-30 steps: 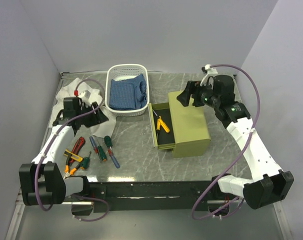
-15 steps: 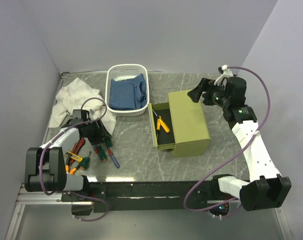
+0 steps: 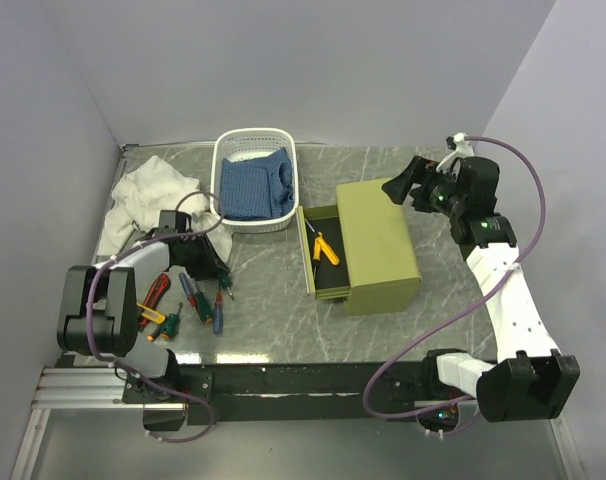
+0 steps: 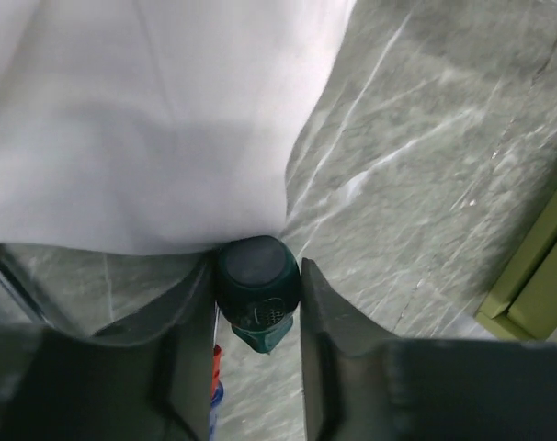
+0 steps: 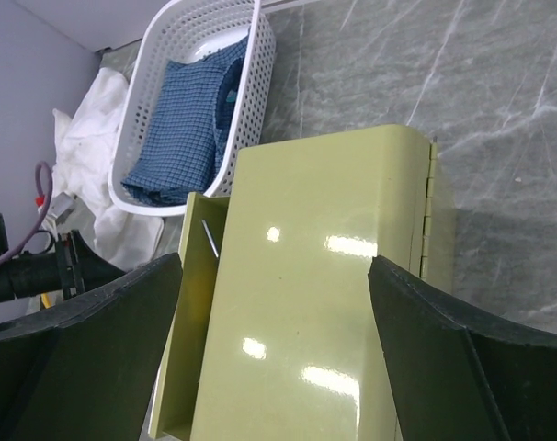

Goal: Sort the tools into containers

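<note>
While the left fingers (image 4: 182,349) clamp the green screwdriver handle (image 4: 257,276) at the edge of the white cloth (image 4: 122,119), around eight o'clock on the surface (image 4: 426,138), the right fingers (image 5: 444,367) hang spread wide above the olive drawer chest (image 5: 324,276) at three o'clock.

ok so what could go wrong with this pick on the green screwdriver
The left end effector pinches the green-handled screwdriver near its rounded end, so it may pivot or slip when lifted. The white cloth appears to reach right up to that handle and could snag or get dragged along. The neighbouring screwdrivers lie close beside it and might be knocked or rolled.
</note>
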`<state>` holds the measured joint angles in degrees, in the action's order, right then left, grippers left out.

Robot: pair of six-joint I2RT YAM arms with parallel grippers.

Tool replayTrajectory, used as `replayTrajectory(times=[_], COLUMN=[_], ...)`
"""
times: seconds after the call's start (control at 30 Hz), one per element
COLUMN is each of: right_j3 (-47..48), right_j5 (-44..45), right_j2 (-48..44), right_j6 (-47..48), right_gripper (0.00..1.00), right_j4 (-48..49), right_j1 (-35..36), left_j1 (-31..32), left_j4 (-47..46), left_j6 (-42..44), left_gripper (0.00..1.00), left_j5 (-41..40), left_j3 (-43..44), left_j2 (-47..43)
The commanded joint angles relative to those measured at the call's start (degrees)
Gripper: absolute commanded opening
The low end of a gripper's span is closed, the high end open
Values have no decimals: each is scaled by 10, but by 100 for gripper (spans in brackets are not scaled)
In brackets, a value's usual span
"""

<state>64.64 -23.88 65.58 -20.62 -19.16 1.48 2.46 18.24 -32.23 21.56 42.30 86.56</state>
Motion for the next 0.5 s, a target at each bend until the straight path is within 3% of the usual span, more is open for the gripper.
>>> replayTrajectory(times=[0.0,0.23,0.3,0.47], right_j3=[-4,3,3,-1], right_j5=[-7,3,4,5], right_j2=[-22,-19,-16,-5], right_j6=[-6,8,9,12], right_gripper=[89,89,89,89], right_j4=[25,11,12,22], right_j1=[-10,-38,-42,-46], left_j1=[2,7,24,82], left_j4=[15,32,-13,-146], left_j6=[12,70,99,69], left_gripper=[21,8,1,1], left_j5=[9,92,184,312], left_j3=[38,114,121,162], left_j2=[-4,-68,-67,-53])
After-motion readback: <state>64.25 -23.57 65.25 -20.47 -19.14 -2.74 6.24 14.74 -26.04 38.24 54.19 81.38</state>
